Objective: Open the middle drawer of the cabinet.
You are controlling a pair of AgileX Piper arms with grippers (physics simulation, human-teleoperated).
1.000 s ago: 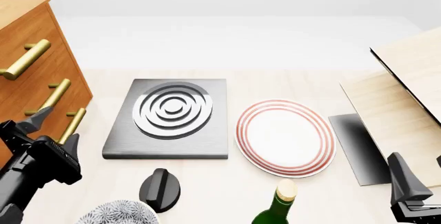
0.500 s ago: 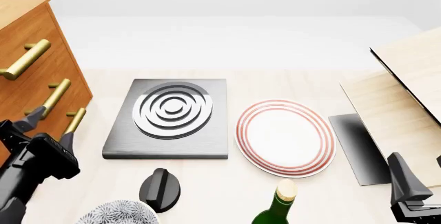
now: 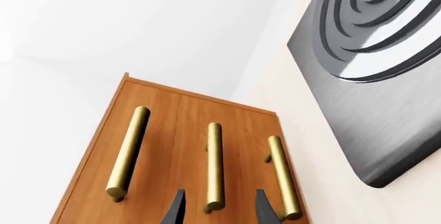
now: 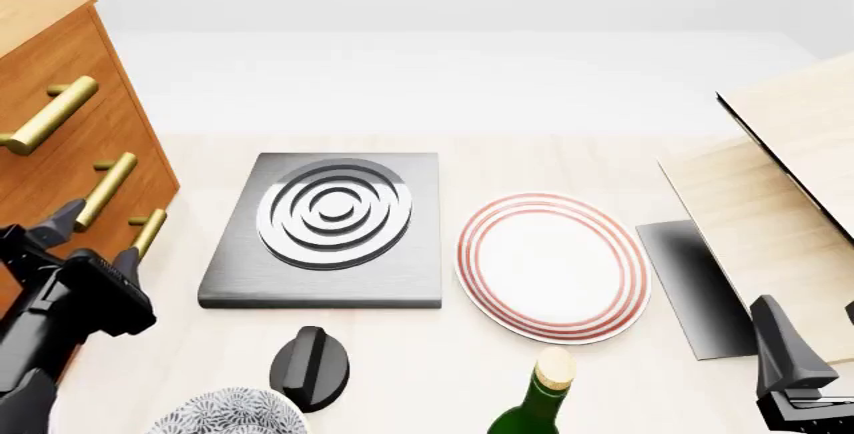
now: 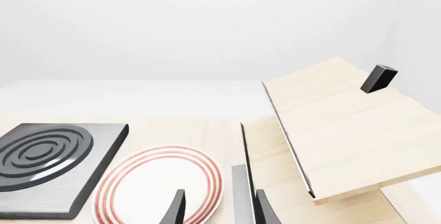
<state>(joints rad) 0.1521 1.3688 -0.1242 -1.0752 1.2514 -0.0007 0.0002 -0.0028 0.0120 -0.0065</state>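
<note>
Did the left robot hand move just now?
Yes. The left gripper slid left and slightly up, toward the cabinet, its fingers now flanking the middle drawer's handle.

We see a dark grey hob plate (image 4: 326, 229) with raised concentric rings lying flat on the pale table (image 4: 534, 159), and just beside it a white plate (image 4: 554, 266) with red rim lines. Nearer us sit a black knob (image 4: 312, 365), a green bottle (image 4: 533, 404) and a patterned bowl (image 4: 227, 414); pale beige boards (image 4: 787, 169) lean at right.

Bright, even, diffuse light is seen throughout; soft shadows are cast beside the grey slab (image 4: 327, 229); a faint sheen is shown on brass handles (image 3: 214, 164); everything is rendered sharp, without blur.
</note>
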